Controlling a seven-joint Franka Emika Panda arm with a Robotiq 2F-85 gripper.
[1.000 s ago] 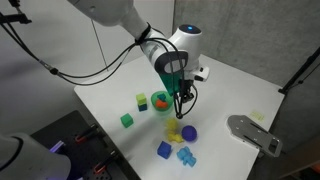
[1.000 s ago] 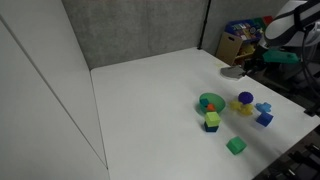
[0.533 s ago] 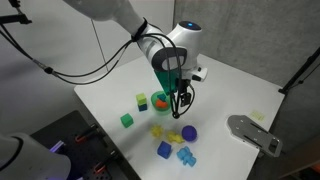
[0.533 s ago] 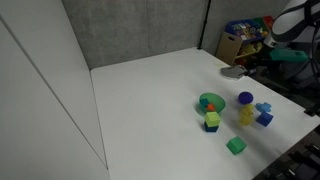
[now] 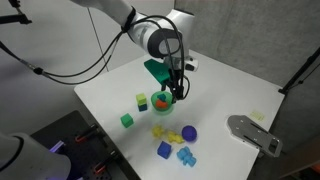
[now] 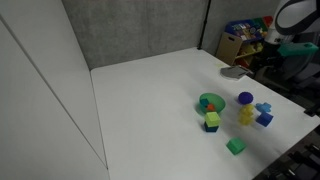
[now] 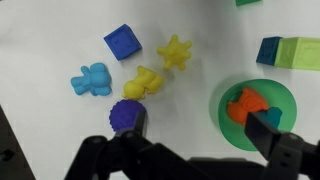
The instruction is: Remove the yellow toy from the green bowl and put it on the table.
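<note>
The yellow toy [image 7: 175, 52], a knobbly, star-like lump, lies on the white desk [image 7: 50, 35]. It is outside the green bowl [image 7: 283, 97] and near its rim but not touching it. The bowl holds an orange toy [image 7: 245, 103] and a blue piece. Judged by this layout, the placing step looks done and only clearing away is left.

The pincer [image 7: 198, 130] is spread wide and has hold of nothing. In the wrist view one finger overlaps the bowl and the other overlaps a purple piece [image 7: 127, 115]. The next move probably calls for no new grip. It needs a clean rise that does not brush the bowl or nudge the loose toys below.

The wrist view best shows the bowl's contents and the gap between the fingers. It also tells the toy from the longer yellow piece [image 7: 145, 83], which lies between the toy, the purple piece and a light-blue figure [image 7: 90, 80]. A blue cube [image 7: 122, 41] sits just beyond.

An exterior view shows what the wrist view cannot. There the pincer [image 5: 178, 95] hangs just beside the bowl [image 5: 160, 105], clear of the desk [image 5: 230, 90]. The toy [image 5: 159, 130] sits nearer the camera, and a dark blue cube with a lime-green top [image 5: 141, 101] stands beside the bowl.

In an exterior view from farther off, the bowl [image 6: 211, 102] is plain, but the yellow pieces merge into one blob and the fingers cannot be made out.
</note>
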